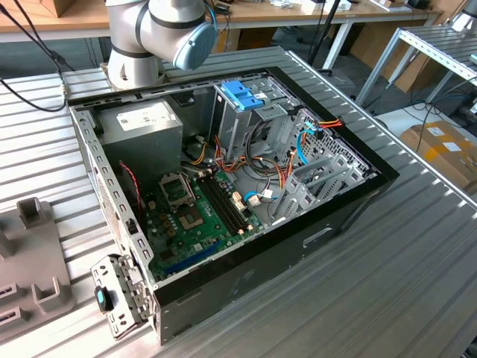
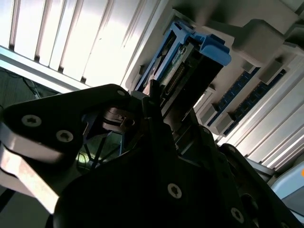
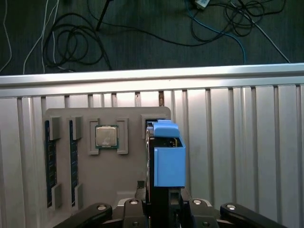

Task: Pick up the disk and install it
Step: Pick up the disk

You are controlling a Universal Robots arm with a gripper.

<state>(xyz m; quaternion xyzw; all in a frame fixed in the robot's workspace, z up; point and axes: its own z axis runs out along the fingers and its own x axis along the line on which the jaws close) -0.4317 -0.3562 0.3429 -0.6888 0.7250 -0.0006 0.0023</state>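
The arm (image 1: 160,30) is being cut off by the upper edge of the exterior view just past its base joints, so its reach and bend cannot be told there. The desk (image 1: 402,268) is carrying an open case (image 1: 246,276) lying on its side, with its board (image 1: 190,216) and cage (image 1: 246,123) showing. A grey tray (image 1: 30,261) is sitting at the exterior view's left, partly cropped.

In both wrist views the tool's dark body is blocking the part of the disk nearest the camera. In the first wrist view the tool (image 3: 165,194) is pinching the disk (image 3: 167,164) from both flat sides, jaws pressed against it. The disk is standing on edge with its blue rail facing the camera. It is sitting over the tray (image 3: 128,175), beside a chip (image 3: 106,137) and two memory sticks (image 3: 48,161). Whether its far end is touching the tray or hanging clear of it cannot be told.

The wrist is pointing down toward the tray near the desk's edge, with floor cables (image 3: 71,42) lying beyond it. In the second wrist view the tool (image 2: 164,111) is gripping the disk (image 2: 190,64), and shadow is hiding where metal ends and rail begins.
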